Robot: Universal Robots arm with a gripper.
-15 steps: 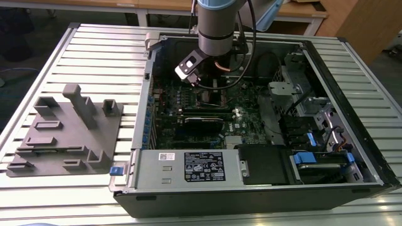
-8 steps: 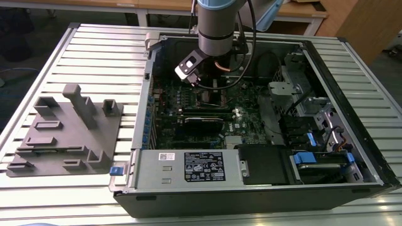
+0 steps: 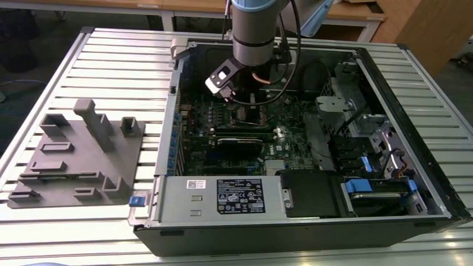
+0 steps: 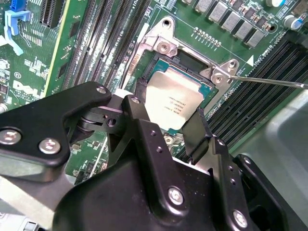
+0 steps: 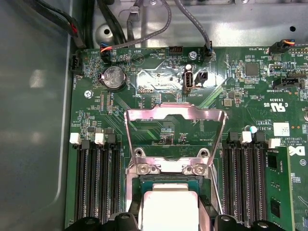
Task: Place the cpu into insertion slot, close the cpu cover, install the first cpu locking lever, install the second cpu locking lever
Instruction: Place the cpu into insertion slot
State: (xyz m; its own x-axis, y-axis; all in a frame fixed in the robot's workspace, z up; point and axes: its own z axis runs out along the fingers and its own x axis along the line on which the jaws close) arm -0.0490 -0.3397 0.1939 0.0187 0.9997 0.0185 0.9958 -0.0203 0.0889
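The cpu (image 4: pixel 175 103) (image 5: pixel 168 209), a silver-grey square chip, sits level over the insertion slot (image 4: pixel 190 60) (image 5: pixel 166 182) on the green board. My gripper (image 4: pixel 169 108) (image 5: pixel 169 219) (image 3: pixel 247 106) reaches down into the computer case with a black finger (image 4: pixel 139 98) against each of two opposite chip edges, shut on it. I cannot tell whether the chip is fully seated. The cpu cover (image 5: pixel 175 113) (image 4: pixel 156 38) is swung open, standing back from the slot on its hinge. A thin wire locking lever (image 4: pixel 269 82) sticks out sideways beside the slot, unlatched.
Long black memory slots (image 5: pixel 94 183) (image 5: pixel 245 183) flank the socket on both sides. Cables (image 5: pixel 144 29) hang along the case wall beyond the cover. The open case (image 3: pixel 166 138) lies on a slatted table, with a grey fixture block (image 3: pixel 77 155) at the exterior view's left.
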